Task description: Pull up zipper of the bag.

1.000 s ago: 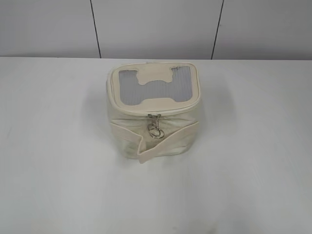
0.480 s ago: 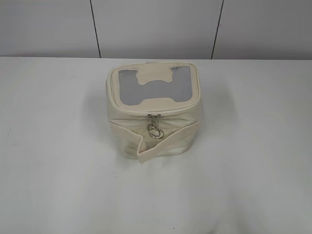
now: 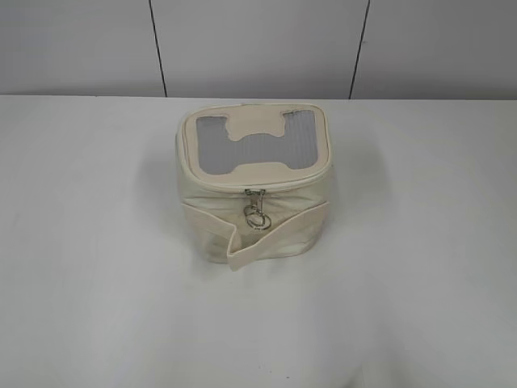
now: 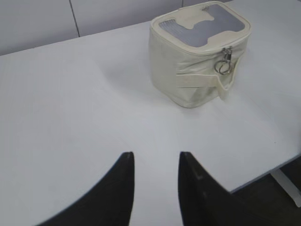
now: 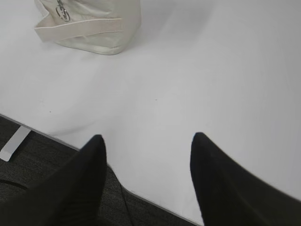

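A cream boxy bag with a grey mesh top stands in the middle of the white table. Its zipper runs round the lid, and the metal pull with a ring hangs on the front face above a loose cream strap. The bag also shows in the left wrist view at the upper right, with the pull on its near side, and partly in the right wrist view at the top left. My left gripper is open and empty, far from the bag. My right gripper is open and empty near the table's front edge.
The white table spreads around the bag. A grey panelled wall stands behind it. The table's front edge and dark floor show in the right wrist view.
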Tool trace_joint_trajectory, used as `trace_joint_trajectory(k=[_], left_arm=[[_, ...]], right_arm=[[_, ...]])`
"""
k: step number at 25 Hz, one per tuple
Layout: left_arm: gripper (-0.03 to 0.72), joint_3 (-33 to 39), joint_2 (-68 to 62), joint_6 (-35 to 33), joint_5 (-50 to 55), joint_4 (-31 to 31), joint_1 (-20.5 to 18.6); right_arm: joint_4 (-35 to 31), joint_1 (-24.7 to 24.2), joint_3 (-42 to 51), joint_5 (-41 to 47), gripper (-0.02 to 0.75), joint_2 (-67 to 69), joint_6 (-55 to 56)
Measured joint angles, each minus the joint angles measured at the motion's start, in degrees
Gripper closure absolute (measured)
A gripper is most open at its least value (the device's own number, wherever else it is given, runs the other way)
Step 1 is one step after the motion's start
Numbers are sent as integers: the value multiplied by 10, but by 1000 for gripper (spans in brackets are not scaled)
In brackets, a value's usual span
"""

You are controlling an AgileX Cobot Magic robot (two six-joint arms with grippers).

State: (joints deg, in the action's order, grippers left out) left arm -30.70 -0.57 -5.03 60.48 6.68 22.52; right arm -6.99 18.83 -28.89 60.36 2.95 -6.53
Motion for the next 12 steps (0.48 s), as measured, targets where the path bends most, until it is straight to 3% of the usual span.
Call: trace_joint_trajectory(k=[6,8,12], left_arm=[[451,1,9,0,0,-3,-136],[451,1,9,0,0,-2,-160],[451,1,9,0,0,-3,-167]], right_arm=[[0,-92,1,-2,305,-29,0],[1,-120,1,-2,305,-34,0],[1,-137,1,-2,306,-34,0]])
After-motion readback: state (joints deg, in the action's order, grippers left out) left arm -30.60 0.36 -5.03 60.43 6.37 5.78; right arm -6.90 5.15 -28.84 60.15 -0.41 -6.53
